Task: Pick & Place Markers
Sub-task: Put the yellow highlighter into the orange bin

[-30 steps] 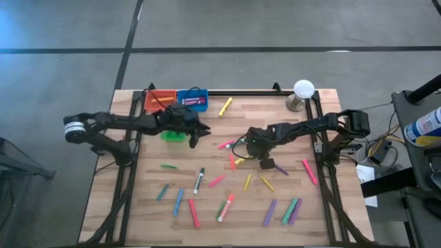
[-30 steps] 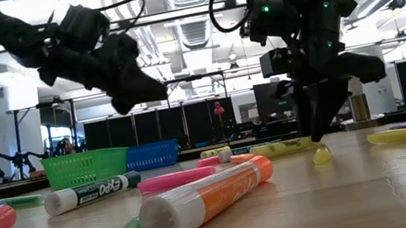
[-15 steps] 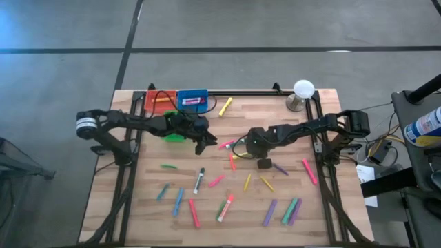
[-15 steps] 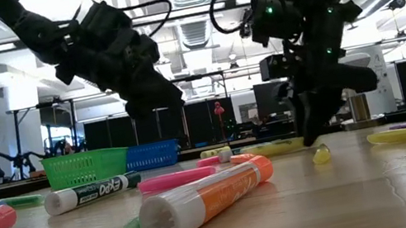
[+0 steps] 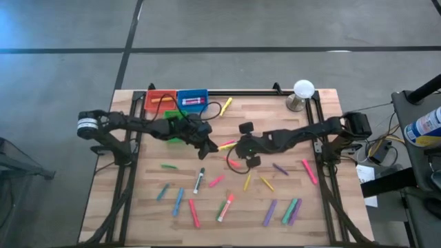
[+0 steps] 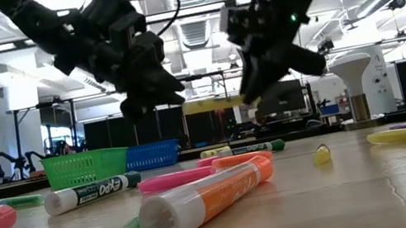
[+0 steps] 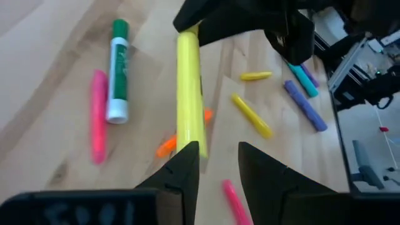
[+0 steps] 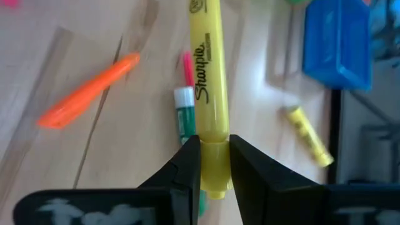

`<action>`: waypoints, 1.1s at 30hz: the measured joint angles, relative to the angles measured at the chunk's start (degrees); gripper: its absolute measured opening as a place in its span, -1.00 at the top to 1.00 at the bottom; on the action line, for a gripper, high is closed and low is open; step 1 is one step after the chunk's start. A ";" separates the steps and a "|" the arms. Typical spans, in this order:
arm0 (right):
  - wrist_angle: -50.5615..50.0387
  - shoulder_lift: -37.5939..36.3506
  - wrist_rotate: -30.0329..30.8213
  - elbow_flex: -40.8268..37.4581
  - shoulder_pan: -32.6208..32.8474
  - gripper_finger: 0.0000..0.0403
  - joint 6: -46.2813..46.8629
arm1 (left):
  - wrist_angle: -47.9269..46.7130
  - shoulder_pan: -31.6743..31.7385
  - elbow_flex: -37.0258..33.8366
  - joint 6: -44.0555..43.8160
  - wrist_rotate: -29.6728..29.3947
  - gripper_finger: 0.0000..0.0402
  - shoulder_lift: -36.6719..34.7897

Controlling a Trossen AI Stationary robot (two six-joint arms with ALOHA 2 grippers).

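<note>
Wooden slats of the butcher-block table (image 5: 331, 207) carry scattered coloured markers (image 5: 227, 207), most of them around six o'clock from the centre. Near the table's middle, the right gripper (image 8: 209, 165) is clenched on one end of a yellow Sharpie highlighter (image 8: 207, 87), holding it level above the surface. Facing it from nine o'clock, the left gripper (image 7: 219, 165) has its fingers spread, the highlighter's other end just beside one fingertip. Small red (image 5: 157, 100), blue (image 5: 192, 100) and green plastic bins (image 6: 85, 167) sit toward eleven o'clock. A white-domed metal stand (image 5: 302, 94) occupies one o'clock.
</note>
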 joint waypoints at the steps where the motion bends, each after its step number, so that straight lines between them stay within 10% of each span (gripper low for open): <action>1: -0.09 0.01 0.48 0.59 0.48 0.69 -1.02 | -0.54 -0.43 0.44 -0.12 -0.51 0.45 0.02; 21: 1.89 0.04 -1.48 7.34 4.60 0.82 -4.88 | -6.82 -3.51 3.48 7.48 -5.55 0.45 0.02; 33: 5.00 0.01 -4.68 -1.89 3.73 0.61 20.20 | -5.89 -4.34 0.01 17.23 -9.37 0.45 0.04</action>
